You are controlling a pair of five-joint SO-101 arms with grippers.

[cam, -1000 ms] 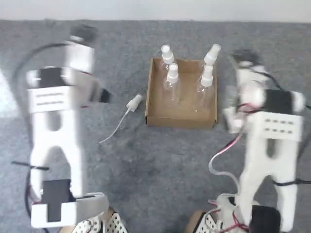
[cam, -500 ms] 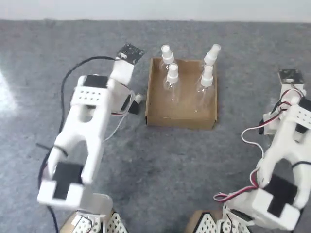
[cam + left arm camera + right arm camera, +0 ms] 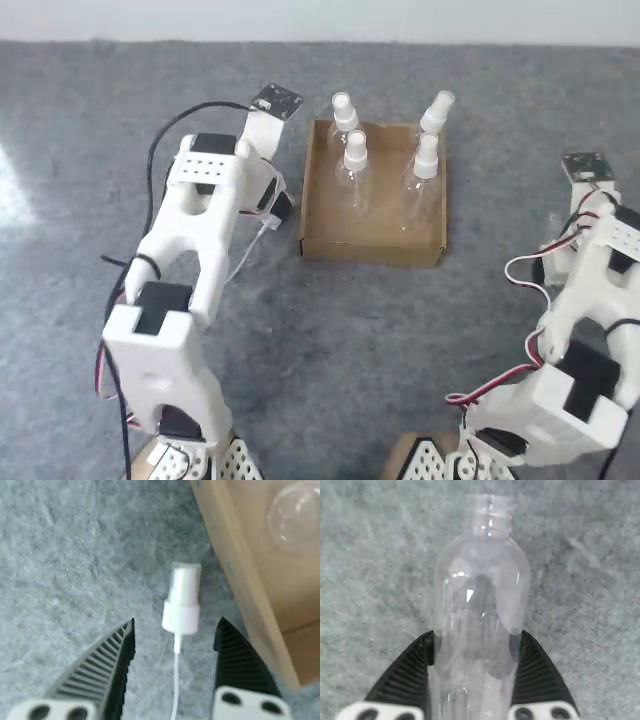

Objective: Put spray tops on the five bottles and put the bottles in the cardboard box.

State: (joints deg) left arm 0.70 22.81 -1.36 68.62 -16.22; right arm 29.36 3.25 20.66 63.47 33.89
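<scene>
Left claw point(image 3: 176, 625): released, jaws wide, one on either side of the loose spray top point(image 3: 181, 602) w/o touching it. Top lies flat on the grey table point(image 3: 350, 330), nozzle end pointing away from the claw, thin dip tube point(image 3: 175, 690) running back btwn the jaws. Just right of it: left wall of the cardboard box point(image 3: 372, 245).

Right claw point(image 3: 475, 637): clenched on the bare bottle point(image 3: 482, 580), pads tight against both sides of the clear body, open threaded neck pointing away from the claw, no top on it. Grey table behind it. Right arm point(image 3: 590, 300) is right of the box, well apart from it.

Inside the box: four capped bottles point(image 3: 355, 165) upright, 2 at the left wall, 2 at the right, white spray tops on all.
</scene>
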